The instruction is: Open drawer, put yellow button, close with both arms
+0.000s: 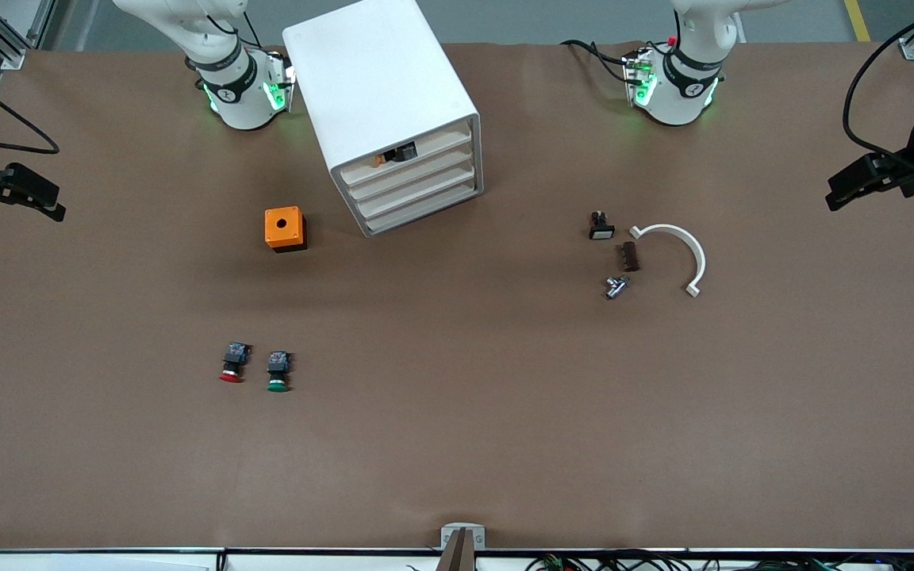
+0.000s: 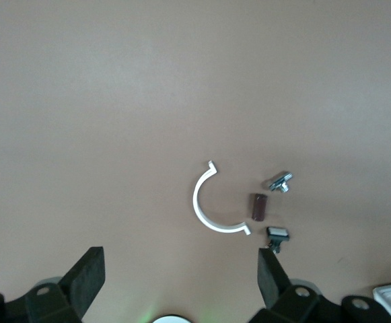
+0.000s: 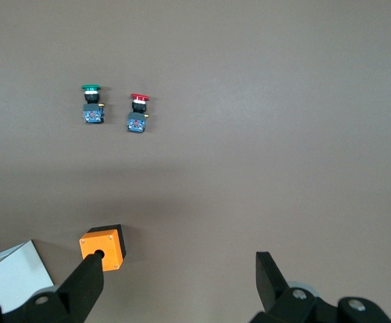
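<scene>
Front view: the yellow button (image 1: 388, 156) appears to lie inside the drawer (image 1: 409, 151), which stands slightly ajar at the cabinet (image 1: 382, 95) top. Left gripper (image 1: 862, 181) at 3 o'clock, right gripper (image 1: 24, 194) at 9 o'clock, both raised.

Left wrist view: fingers (image 2: 87, 272) spread apart.

Right wrist view: fingers (image 3: 87, 282) spread apart.

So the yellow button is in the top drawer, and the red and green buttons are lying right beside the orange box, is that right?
Not quite. The yellow button is in the top drawer, but the red button and green button lie well apart from the orange box, nearer the front camera, as the front view shows.
</scene>
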### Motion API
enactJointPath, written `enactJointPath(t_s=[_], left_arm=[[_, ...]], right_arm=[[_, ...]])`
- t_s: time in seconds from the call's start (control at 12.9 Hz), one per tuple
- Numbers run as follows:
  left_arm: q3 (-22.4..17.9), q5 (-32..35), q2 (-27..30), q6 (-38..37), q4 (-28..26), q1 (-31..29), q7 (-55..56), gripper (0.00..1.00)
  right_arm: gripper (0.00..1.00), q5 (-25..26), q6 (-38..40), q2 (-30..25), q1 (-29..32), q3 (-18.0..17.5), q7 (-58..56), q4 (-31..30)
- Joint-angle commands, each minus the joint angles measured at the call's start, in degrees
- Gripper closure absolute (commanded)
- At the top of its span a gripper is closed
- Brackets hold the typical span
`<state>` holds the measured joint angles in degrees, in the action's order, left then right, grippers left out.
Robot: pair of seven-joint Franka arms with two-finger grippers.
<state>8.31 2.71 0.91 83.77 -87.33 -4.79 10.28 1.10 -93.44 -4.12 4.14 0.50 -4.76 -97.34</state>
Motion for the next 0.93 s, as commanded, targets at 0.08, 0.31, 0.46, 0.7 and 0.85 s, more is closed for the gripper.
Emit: enactJointPath(t_s=[0.08, 0.31, 0.46, 0.7, 0.85], left_arm=[[-3.83, -0.60, 5.50, 2.19, -6.36, 3.11, -3.52, 0.00], [-2.87, -0.68, 5.86, 2.28, -6.79, 3.11, -3.52, 0.00], [-2.08, -0.68, 6.64, 2.28, -8.19, 3.12, -3.52, 0.00], [-0.41, -0.77, 10.15, 4.81, -12.93, 3.03, -3.43, 0.00], [-0.32, -2.52, 11.31, 5.71, -14.36, 3.12, -3.43, 0.00]], right_arm=[[0.00, -2.67, 0.81, -1.15, 2.00, -2.08, -0.08, -0.30], [0.00, -4.88, 0.90, -1.33, 1.92, -1.82, -0.25, -0.30], [0.00, -4.53, 1.51, -1.33, 1.57, -1.91, -0.34, 0.04], [0.00, -4.44, 1.86, -1.33, 1.57, -1.91, -0.43, 0.13], [0.00, -4.44, 1.86, -1.33, 1.57, -1.91, -0.52, 0.13]])
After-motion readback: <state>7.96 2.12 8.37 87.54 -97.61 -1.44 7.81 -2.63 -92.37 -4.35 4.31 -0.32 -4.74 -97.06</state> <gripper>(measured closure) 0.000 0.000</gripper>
